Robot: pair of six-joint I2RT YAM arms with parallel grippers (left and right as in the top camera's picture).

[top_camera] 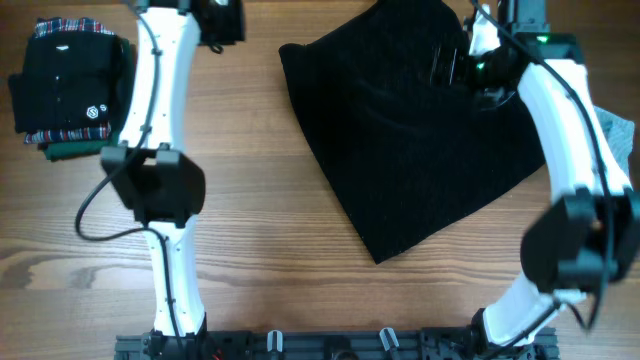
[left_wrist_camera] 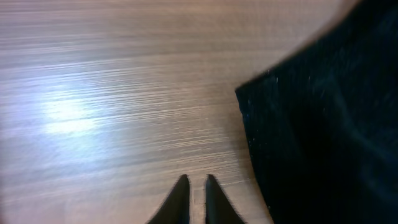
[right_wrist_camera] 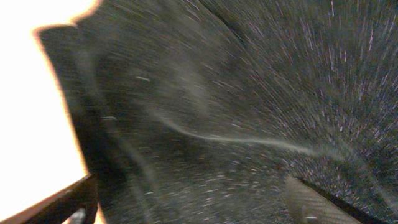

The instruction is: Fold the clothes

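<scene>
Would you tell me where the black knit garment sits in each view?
Overhead: garment centre-right, on the table.
Left wrist: right side of the frame.
Right wrist: fills most of the frame, blurred.
Shared landmark: its edge against the table.

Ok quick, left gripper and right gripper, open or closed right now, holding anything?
Left gripper: closed, holding nothing, over bare table.
Right gripper: open, fingers spread over the black fuzzy garment, not gripping it.
</scene>
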